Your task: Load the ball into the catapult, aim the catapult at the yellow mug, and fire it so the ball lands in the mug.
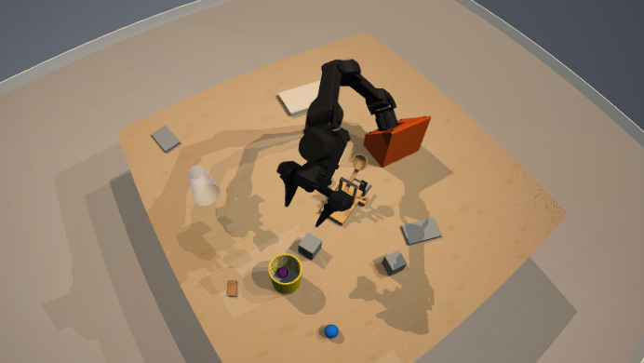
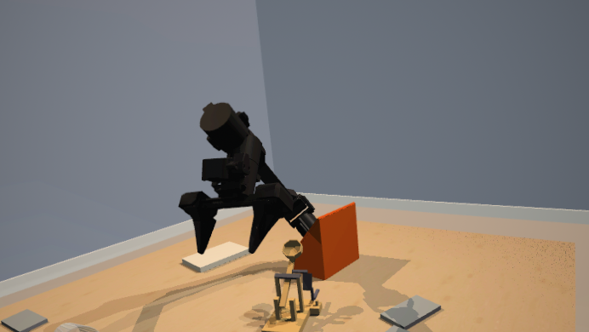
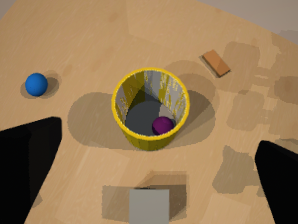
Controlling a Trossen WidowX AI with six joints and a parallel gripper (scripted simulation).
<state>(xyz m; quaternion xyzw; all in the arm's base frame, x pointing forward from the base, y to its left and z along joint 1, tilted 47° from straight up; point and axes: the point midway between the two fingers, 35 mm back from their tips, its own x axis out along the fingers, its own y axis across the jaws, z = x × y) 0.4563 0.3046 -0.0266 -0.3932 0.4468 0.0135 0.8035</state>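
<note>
The yellow mug (image 1: 287, 287) (image 3: 150, 144) stands upright on the table, its mouth up. A purple ball (image 1: 282, 273) (image 3: 163, 126) lies inside it, on the bottom near the wall. The wooden catapult (image 1: 341, 217) (image 2: 288, 323) stands near the orange block, partly hidden by the gripper in the top view. Its cup (image 1: 359, 162) (image 2: 293, 249) is on the raised arm end, with no ball visible in it. My gripper (image 1: 302, 215) (image 2: 226, 253) is open and empty, high above the table between the catapult and the mug, fingers pointing down.
A blue ball (image 1: 331, 330) (image 3: 36, 84) lies beyond the mug. Grey cubes (image 1: 310, 246) (image 1: 395, 262) stand near the mug and to its right. An orange block (image 1: 404, 141) (image 2: 340, 243) is by the arm's base. A whitish cup (image 1: 203, 186), flat slabs (image 1: 166, 139) (image 1: 422, 231) and a small brown piece (image 1: 233, 288) lie around.
</note>
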